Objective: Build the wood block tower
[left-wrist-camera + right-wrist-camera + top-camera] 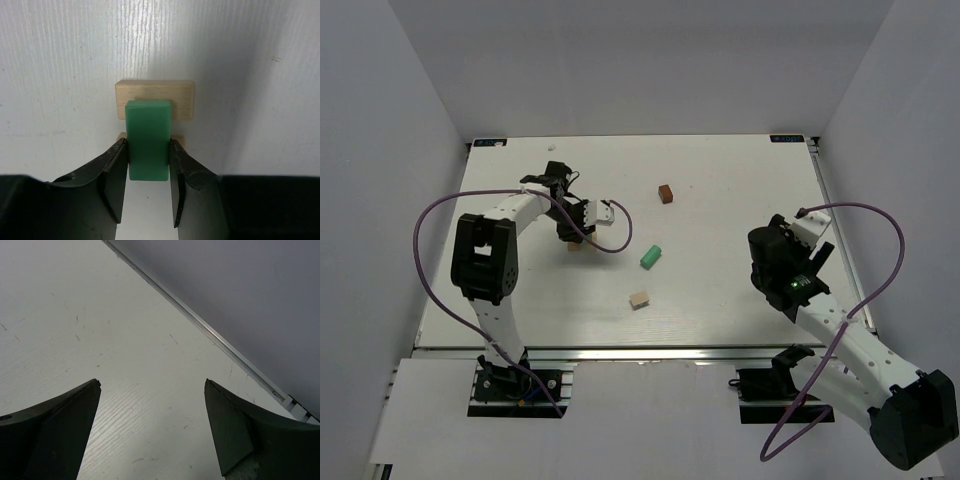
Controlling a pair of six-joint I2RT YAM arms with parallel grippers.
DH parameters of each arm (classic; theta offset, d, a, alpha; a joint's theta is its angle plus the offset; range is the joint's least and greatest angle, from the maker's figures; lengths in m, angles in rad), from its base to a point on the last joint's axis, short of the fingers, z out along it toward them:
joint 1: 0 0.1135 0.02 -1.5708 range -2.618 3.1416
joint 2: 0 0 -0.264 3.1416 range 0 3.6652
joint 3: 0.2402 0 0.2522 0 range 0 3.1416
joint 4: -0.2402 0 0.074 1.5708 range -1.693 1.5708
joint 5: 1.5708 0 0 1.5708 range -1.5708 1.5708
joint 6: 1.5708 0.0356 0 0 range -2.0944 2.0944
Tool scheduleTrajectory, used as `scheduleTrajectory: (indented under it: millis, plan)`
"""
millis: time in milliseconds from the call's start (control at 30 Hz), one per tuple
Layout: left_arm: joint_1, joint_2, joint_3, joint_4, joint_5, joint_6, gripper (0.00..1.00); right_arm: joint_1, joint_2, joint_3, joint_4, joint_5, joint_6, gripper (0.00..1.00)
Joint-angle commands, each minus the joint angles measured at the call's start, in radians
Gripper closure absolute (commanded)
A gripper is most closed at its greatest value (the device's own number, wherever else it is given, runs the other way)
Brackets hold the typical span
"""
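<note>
Green block (pixel 147 125) in left end effector (pixel 147 146)

A white table (pixel 720 290) sits between pale walls (pixel 390 120), with an aluminium rail (pixel 650 355) along its near edge.

Black left tool (pixel 147 146); green blk (pixel 147 120); tan blk (pixel 154 91); dk brown cube (pixel 666 193); white table (pixel 740 180).

We found the cube (pixel 666 193) farthest back on the table (pixel 720 300), the oblong (pixel 651 256) before it, the short block (pixel 639 299) nearest, a gripped block (pixel 147 140) leftward.
</note>
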Motion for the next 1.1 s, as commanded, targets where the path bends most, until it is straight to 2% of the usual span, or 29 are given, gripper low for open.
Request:
scheduleTrajectory:
  millis: [0, 433, 667, 1067]
  plan:
    - [0.004, 0.008, 0.039, -0.011, 0.017, 0.019, 0.98, -0.005, 0.006, -0.004, 0.038, 0.037, -0.004, 0.11]
    - [0.006, 0.011, 0.042, -0.052, 0.03, 0.057, 0.96, -0.007, 0.002, -0.005, 0.031, 0.046, 0.0, 0.11]
    - [0.007, 0.005, 0.039, -0.054, 0.03, 0.059, 0.83, -0.007, -0.002, -0.007, 0.03, 0.046, 0.0, 0.11]
    - [0.007, 0.0, 0.049, -0.044, 0.043, 0.038, 0.77, -0.005, 0.001, -0.005, 0.03, 0.034, -0.01, 0.11]
